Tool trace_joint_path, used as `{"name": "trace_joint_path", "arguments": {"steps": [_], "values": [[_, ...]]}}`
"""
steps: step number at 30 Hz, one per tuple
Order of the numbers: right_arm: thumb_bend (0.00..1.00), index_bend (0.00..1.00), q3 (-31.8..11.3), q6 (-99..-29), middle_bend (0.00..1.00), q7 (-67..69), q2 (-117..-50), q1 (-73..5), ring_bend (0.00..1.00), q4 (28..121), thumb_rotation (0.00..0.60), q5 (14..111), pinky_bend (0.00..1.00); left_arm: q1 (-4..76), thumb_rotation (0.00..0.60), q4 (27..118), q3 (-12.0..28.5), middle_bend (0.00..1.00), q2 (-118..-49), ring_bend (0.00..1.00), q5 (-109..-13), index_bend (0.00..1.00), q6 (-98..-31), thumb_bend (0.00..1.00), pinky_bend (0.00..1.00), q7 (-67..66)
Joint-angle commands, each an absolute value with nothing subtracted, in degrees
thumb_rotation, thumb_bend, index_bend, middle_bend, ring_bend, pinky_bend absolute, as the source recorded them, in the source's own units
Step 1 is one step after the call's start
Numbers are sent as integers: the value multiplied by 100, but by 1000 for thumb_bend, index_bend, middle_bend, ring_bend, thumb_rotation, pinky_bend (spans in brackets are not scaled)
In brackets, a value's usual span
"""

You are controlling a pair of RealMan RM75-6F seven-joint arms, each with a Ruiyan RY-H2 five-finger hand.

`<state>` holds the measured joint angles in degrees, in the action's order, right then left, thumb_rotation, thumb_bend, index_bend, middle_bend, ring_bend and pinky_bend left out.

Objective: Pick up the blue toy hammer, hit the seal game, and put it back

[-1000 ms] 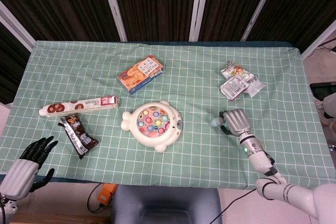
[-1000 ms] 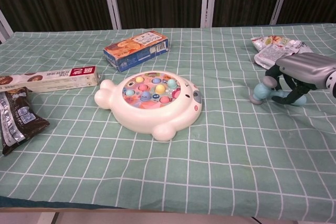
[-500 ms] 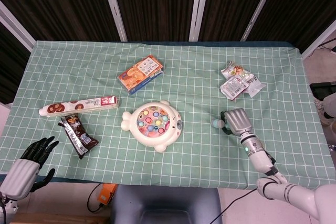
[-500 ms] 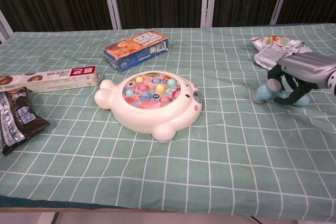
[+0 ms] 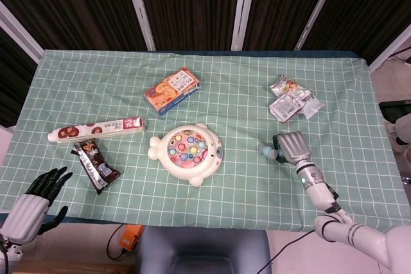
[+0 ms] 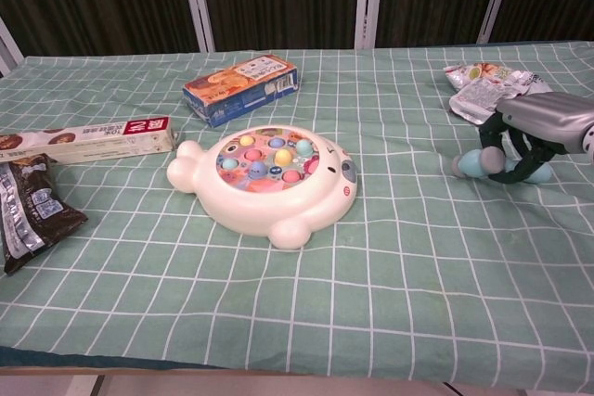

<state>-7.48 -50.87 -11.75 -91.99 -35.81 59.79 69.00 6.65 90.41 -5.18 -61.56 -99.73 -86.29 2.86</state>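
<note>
The blue toy hammer (image 5: 266, 152) (image 6: 471, 164) lies low over the green checked cloth at the right. Its rounded head and part of the handle show, the head pointing left. My right hand (image 5: 292, 147) (image 6: 538, 122) partly covers the handle, and its dark fingers (image 6: 509, 157) curl around it. The white seal game (image 5: 186, 147) (image 6: 269, 178) with coloured buttons sits at the table's middle, well to the left of the hammer. My left hand (image 5: 32, 206) hangs off the near left corner with fingers spread, holding nothing. It shows only in the head view.
An orange and blue box (image 5: 171, 90) (image 6: 239, 88) lies behind the seal game. A long red and white box (image 5: 96, 129) (image 6: 88, 139) and a dark snack wrapper (image 5: 95, 166) (image 6: 28, 210) sit at the left. Snack packets (image 5: 292, 102) (image 6: 487, 88) lie just beyond my right hand.
My right hand has shifted slightly to the right with the hammer, whose head has moved further from the seal game. The left hand has not moved.
</note>
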Motion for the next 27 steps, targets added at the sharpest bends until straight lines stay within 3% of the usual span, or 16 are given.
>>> {"name": "trace_joint_path", "arguments": {"steps": [1, 27], "values": [[437, 778, -761, -5068, 646, -1160, -9193, -3586, 669, 5975, 600, 6900, 719, 668, 600, 9047, -516, 30, -6159, 17, -9968, 0, -8620, 408, 128, 272], [428, 735, -884, -4799, 616, -739, -9216, -3620, 652, 5771, 600, 6827, 692, 674, 600, 9065, -512, 31, -6171, 25, -9939, 0, -8586, 409, 128, 212]]}}
